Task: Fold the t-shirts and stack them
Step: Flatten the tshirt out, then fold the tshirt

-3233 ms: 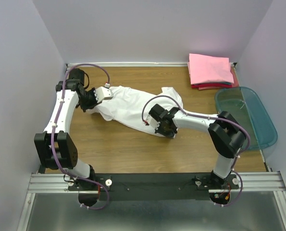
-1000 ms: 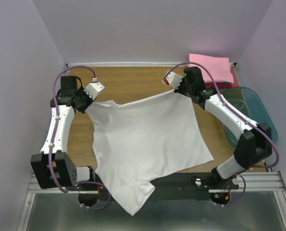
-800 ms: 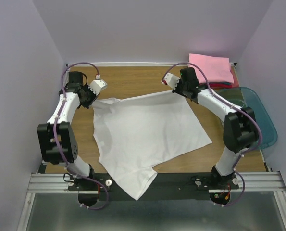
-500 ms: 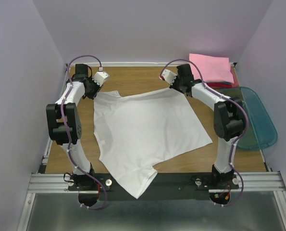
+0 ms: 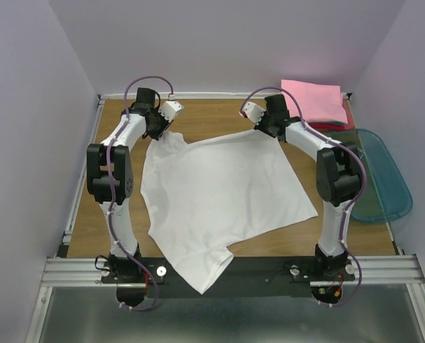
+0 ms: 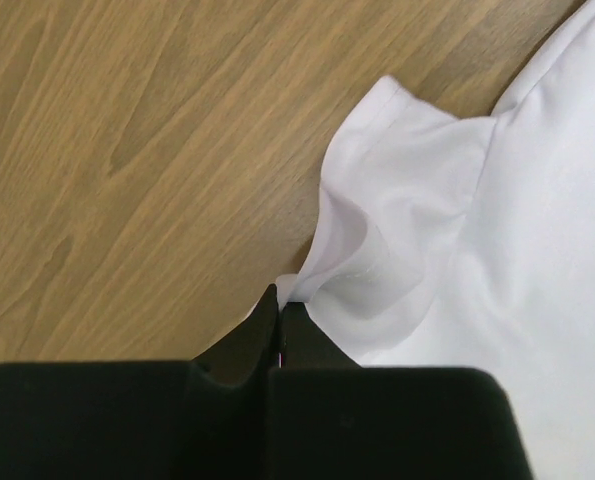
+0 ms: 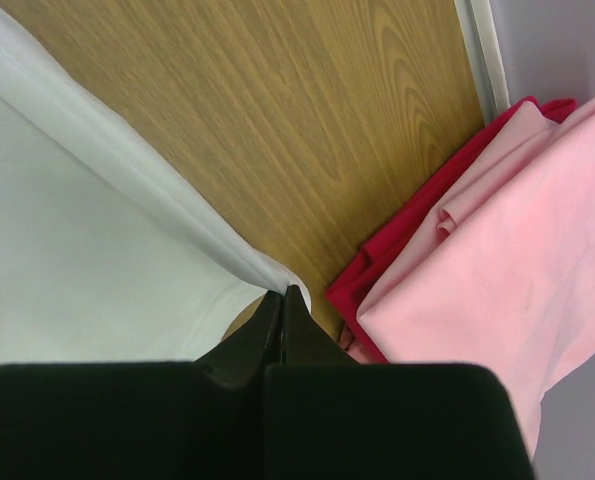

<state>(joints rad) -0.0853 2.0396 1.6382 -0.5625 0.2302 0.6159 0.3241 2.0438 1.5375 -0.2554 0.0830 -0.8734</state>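
Seen from the top camera, a plain white cloth t-shirt (image 5: 219, 193) lies spread across the middle of the brown wooden counter (image 5: 205, 116). Its lower corner hangs over the black rail (image 5: 269, 268) at the bottom of the frame. The left gripper (image 5: 157, 128) meets the shirt's upper left corner and the right gripper (image 5: 269, 131) meets its upper right corner, with the top edge of the cloth running between them. This view does not show how the jaws stand, because the wrists hide them. The left wrist camera settles it for that side: the two black jaws are pressed together on a thin edge of the white cloth, just below a short sleeve that puckers into a soft fold on the wood at the centre of that frame. The right wrist camera shows the same on its side, the jaws closed together on a corner of the shirt's hemmed edge, which runs off toward the upper left. It also shows that a folded pink cloth shirt (image 7: 497, 250) lies on top of a folded red cloth shirt (image 7: 407, 232) just beside the gripped corner. From above, the red one is only a thin strip under the pink. Only the top view shows a translucent teal plastic bin (image 5: 385, 180) at the right edge, just below that stack.
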